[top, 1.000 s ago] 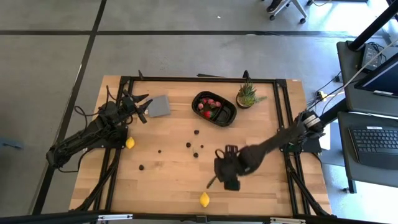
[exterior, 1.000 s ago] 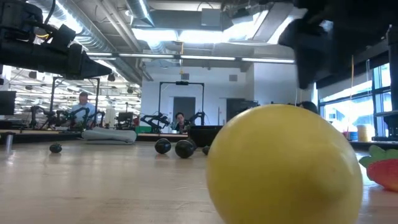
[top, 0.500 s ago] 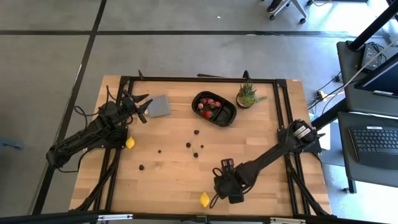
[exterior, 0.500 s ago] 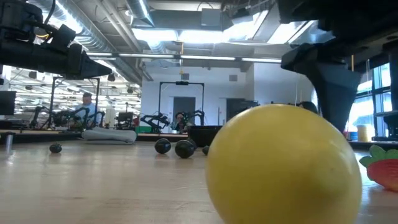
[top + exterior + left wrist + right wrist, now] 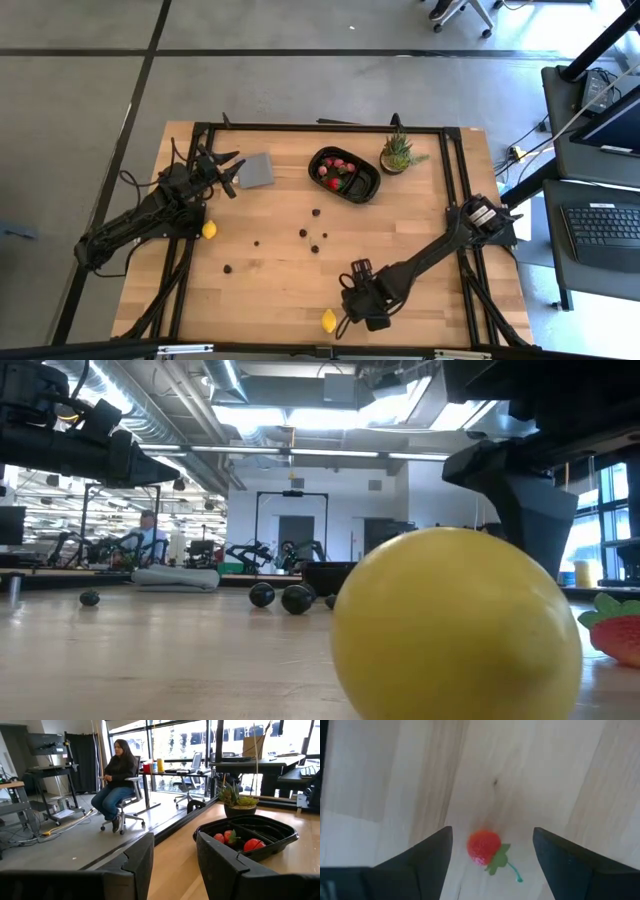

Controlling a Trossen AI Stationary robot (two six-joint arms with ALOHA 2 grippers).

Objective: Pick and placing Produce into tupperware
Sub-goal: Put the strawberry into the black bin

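Observation:
A red strawberry [image 5: 483, 846] with a green stem lies on the wood near the table's near edge, also showing in the low view [image 5: 612, 628]. My right gripper [image 5: 492, 836] hangs over it, pointing down, open, one finger on either side and clear of it. In the high view this gripper [image 5: 350, 306] hides the strawberry. One lemon [image 5: 328, 320] lies just beside it and fills the low view [image 5: 455, 625]. The black tray [image 5: 345, 174] near the far edge holds red strawberries. My left gripper [image 5: 231, 171] waits open above the table's left part.
A second lemon [image 5: 209, 229] lies by the left arm. Several dark berries [image 5: 314, 236] are scattered mid-table, one more at the left [image 5: 228, 268]. A grey square piece [image 5: 257, 171] and a potted plant [image 5: 397, 153] flank the tray. A person sits beyond the table [image 5: 117, 780].
My right gripper has moved toward the table's near edge and a little left, coming down over the strawberry beside the lemon. Its fingers have stayed open. The left arm has kept still.

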